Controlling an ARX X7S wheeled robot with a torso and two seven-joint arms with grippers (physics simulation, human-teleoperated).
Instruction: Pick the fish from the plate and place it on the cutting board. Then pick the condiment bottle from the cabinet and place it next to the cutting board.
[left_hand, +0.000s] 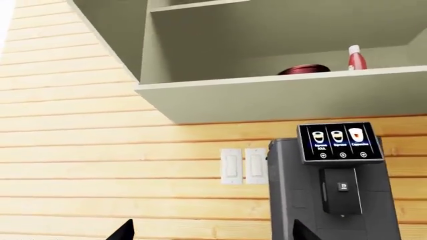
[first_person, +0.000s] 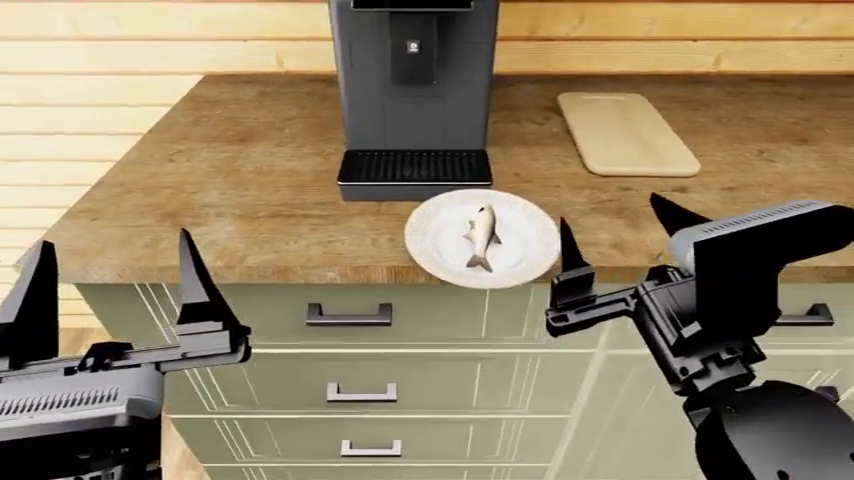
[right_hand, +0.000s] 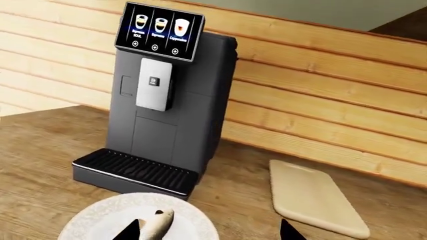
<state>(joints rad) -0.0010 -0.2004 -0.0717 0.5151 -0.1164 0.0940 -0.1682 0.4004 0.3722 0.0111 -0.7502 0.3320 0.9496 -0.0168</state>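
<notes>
Hovering in front of the counter edge, the right gripper (first_person: 617, 240) has its jaws spread wide and holds nothing. Just beyond its fingertips and a little toward the left arm's side sits the plate (first_person: 434, 250), with the fish (first_person: 481, 236) lying on it, head pointing away toward the wall. In the right wrist view the two dark fingertips straddle the near rim of the plate (right_hand: 93, 220), and the fish (right_hand: 156, 223) shows between them, closer to one tip. Farther out past this claw, on the wooden countertop (first_person: 240, 180), lies the cutting board (first_person: 627, 132), bare and well apart from the plate. A dark coffee machine (first_person: 411, 90) stands just behind the plate, its drip tray nearly touching the rim.

The left gripper (first_person: 114, 290) hangs lower, out in front of the drawers (first_person: 360, 350), jaws likewise parted and empty. Its wrist camera looks up past the fingertips to an open cabinet (left_hand: 267, 95), where the condiment bottle (left_hand: 356, 58) stands upright on the shelf, high above the claw. Beside the bottle rests a dark red round thing (left_hand: 304, 70), possibly a bowl, though only its top edge shows. Two light switches (left_hand: 243, 165) sit on the plank wall beside the coffee machine.
</notes>
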